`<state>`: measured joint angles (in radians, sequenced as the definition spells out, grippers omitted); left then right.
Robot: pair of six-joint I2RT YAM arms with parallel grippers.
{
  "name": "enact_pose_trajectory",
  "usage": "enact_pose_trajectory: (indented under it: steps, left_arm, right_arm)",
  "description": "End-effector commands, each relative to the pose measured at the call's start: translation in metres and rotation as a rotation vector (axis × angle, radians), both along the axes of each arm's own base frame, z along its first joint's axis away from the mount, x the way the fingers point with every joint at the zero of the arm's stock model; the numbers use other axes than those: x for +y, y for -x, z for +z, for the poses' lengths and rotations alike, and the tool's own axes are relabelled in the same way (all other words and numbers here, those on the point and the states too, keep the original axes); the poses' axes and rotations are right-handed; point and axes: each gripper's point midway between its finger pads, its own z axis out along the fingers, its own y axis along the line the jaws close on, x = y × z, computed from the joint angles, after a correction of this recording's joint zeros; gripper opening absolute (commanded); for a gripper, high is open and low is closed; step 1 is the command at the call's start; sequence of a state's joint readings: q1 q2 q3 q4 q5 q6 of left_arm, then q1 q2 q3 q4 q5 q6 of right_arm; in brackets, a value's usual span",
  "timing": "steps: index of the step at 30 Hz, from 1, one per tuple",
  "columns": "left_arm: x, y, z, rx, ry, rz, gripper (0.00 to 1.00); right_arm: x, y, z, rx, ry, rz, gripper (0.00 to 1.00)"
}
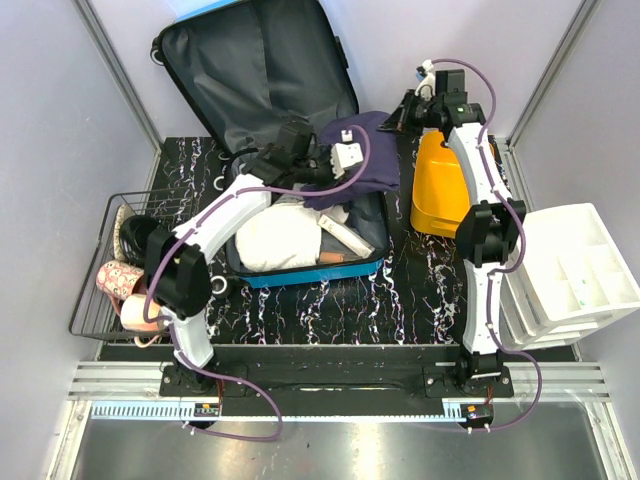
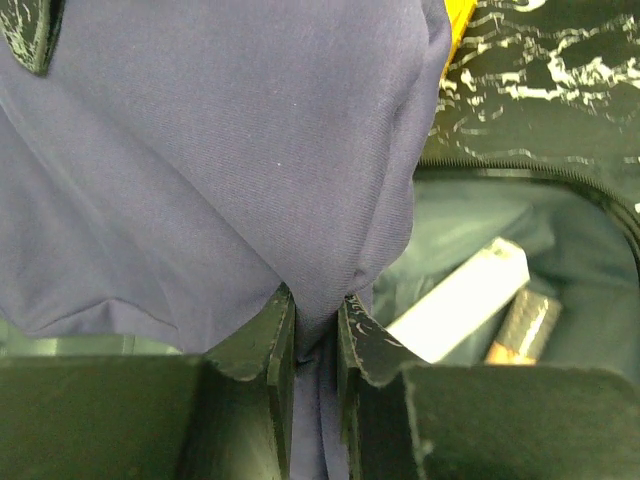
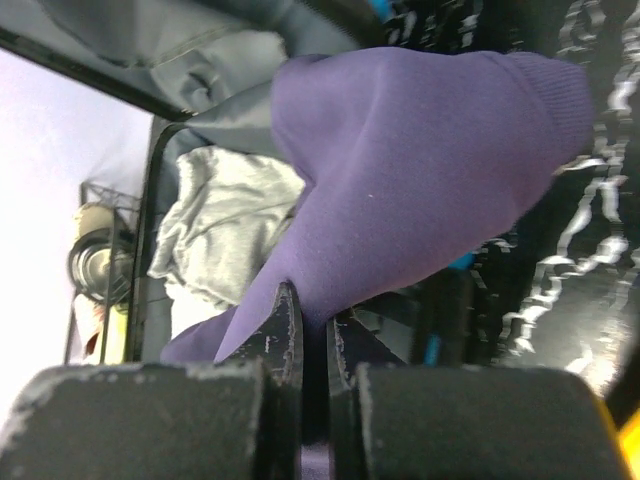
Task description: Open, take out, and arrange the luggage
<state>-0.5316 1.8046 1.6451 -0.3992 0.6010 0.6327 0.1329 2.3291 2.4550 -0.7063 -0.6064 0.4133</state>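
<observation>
The blue luggage lies open on the table, its grey-lined lid leaning on the back wall. A dark purple garment hangs stretched above its right side. My left gripper is shut on one edge of the garment, with cloth pinched between the fingers. My right gripper is shut on the garment's far right edge. Inside the luggage lie a whitish cloth, also in the right wrist view, a white box and a brown tube.
An orange bin stands right of the luggage, below my right arm. A white compartment organiser sits at the far right edge. A wire basket holding dishes and cups stands at the left. The table top is black marble pattern.
</observation>
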Motion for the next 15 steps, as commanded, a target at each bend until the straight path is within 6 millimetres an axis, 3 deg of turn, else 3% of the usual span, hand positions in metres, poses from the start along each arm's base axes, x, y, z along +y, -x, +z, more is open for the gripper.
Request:
enact_pose_trajectory:
  steps: [1,2,4,6,7,8,9,11,13,14,15]
  left_arm:
    - [-0.057,-0.012,0.051,-0.151,0.119,-0.037,0.0]
    - [-0.066,-0.018,0.065,-0.193,0.144,-0.026,0.0]
    - [-0.086,-0.018,0.058,-0.178,0.162,-0.035,0.0]
    - [-0.102,-0.022,0.07,-0.21,0.198,-0.035,0.0]
    - [-0.116,-0.019,0.061,-0.201,0.196,-0.049,0.0]
    - [-0.125,-0.02,0.073,-0.234,0.227,-0.053,0.0]
    - [-0.138,-0.014,0.073,-0.239,0.239,-0.07,0.0]
    - [-0.158,-0.016,0.073,-0.268,0.268,-0.071,0.0]
    - [-0.178,-0.01,0.073,-0.274,0.29,-0.083,0.0]
    - [-0.19,-0.013,0.064,-0.29,0.302,-0.092,0.0]
    - [-0.202,-0.008,0.059,-0.291,0.308,-0.102,0.0]
  right_arm:
    - [-0.062,-0.01,0.075,-0.262,0.108,-0.112,0.0]
    - [-0.081,-0.013,0.077,-0.271,0.125,-0.14,0.0]
    - [-0.094,-0.01,0.081,-0.293,0.161,-0.152,0.0]
    - [-0.137,-0.012,0.086,-0.312,0.207,-0.217,0.0]
    - [-0.146,-0.011,0.086,-0.314,0.219,-0.232,0.0]
    - [-0.156,-0.011,0.086,-0.324,0.243,-0.238,0.0]
    - [-0.177,-0.01,0.088,-0.325,0.267,-0.277,0.0]
    - [-0.199,-0.009,0.086,-0.326,0.308,-0.309,0.0]
    - [-0.227,-0.004,0.074,-0.296,0.369,-0.361,0.0]
    - [-0.236,-0.002,0.058,-0.274,0.418,-0.356,0.0]
    - [-0.251,-0.001,0.054,-0.267,0.463,-0.393,0.0]
